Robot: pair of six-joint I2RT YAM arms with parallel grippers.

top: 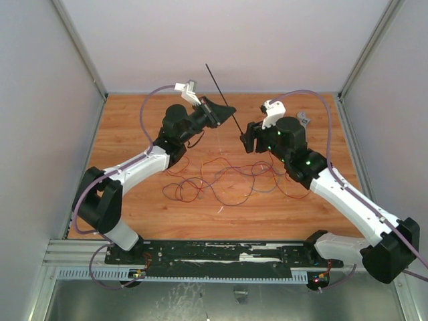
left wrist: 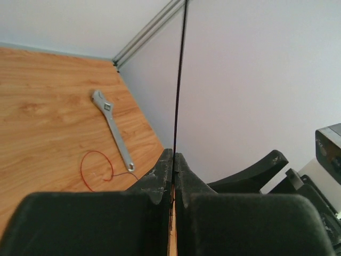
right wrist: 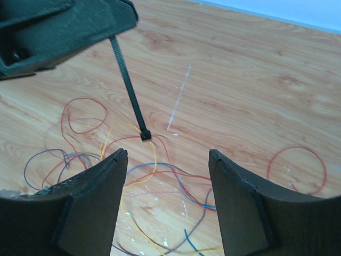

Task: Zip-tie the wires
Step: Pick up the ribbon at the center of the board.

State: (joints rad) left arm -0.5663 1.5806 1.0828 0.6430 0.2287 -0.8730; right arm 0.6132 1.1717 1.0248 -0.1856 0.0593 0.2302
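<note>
**Item: zip tie**. A black, straight strip held clear of the worktop. Its long axis slants steeply. The free tail points up toward the back wall, and the head is at the low, near end.

**Holder: left gripper**. It is clamped on the strip part-way along (in its own wrist view the strip rises straight out of the pressed-together jaws, no gap showing).

**Neighbour: right gripper**. Its jaws stand apart with nothing between them. The head lies just ahead of it, close to its centre line and a little toward the finger on the left of its wrist view. This gripper is the nearer one to the head, while the left gripper is nearer the tail.

**Below: wires**. A loose tangle, mostly red with some yellow, blue and purplish strands, spread on the worktop between the two arms. They are not gathered and the strip does not go round them. In the right wrist view the head overlaps a red and a yellow strand, but whether it touches them or hangs above them cannot be told.

**Aside: wrench**. Silver, lying flat on the worktop, with a red loop just beside its handle end.

**Judgement.** The loop is not yet formed. The coming move turns on the head lying in line with the gap between the right gripper's jaws.
</note>
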